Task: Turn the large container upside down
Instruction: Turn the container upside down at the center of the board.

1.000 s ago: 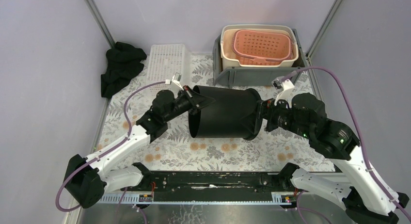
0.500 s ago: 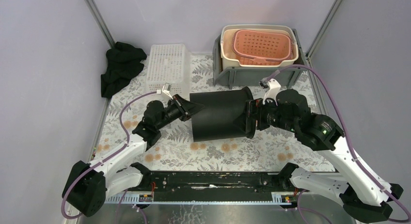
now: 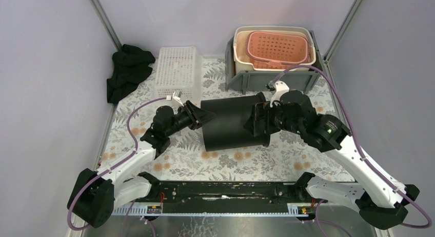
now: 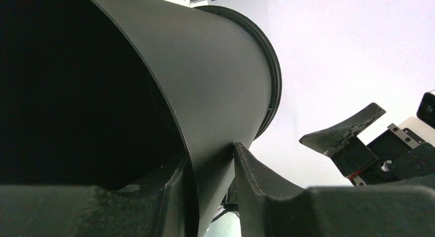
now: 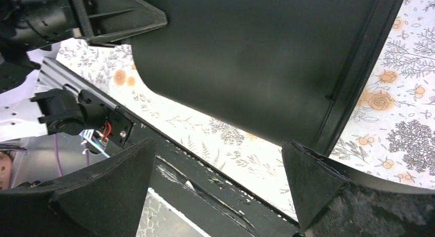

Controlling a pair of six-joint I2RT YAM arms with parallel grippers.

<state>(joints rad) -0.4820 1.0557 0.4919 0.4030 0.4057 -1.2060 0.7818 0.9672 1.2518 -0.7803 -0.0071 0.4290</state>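
Left gripper (image 3: pixel 200 116) is opening, still at a narrow gap, around the wall of the one large black container (image 3: pixel 231 124) at its left, open end. That container lies on its side mid-worktop (image 3: pixel 231 162), between the two grippers. Right gripper (image 5: pixel 218 144) is spread wide at the container's flanged right end, holding nothing; whether it touches the flange cannot be told. Along the back sit one black cloth (image 3: pixel 128 73), one white perforated basket (image 3: pixel 178 67), and one grey bin (image 3: pixel 246 80) holding one cream tub (image 3: pixel 241 50) with one pink basket (image 3: pixel 279 50) nested inside.
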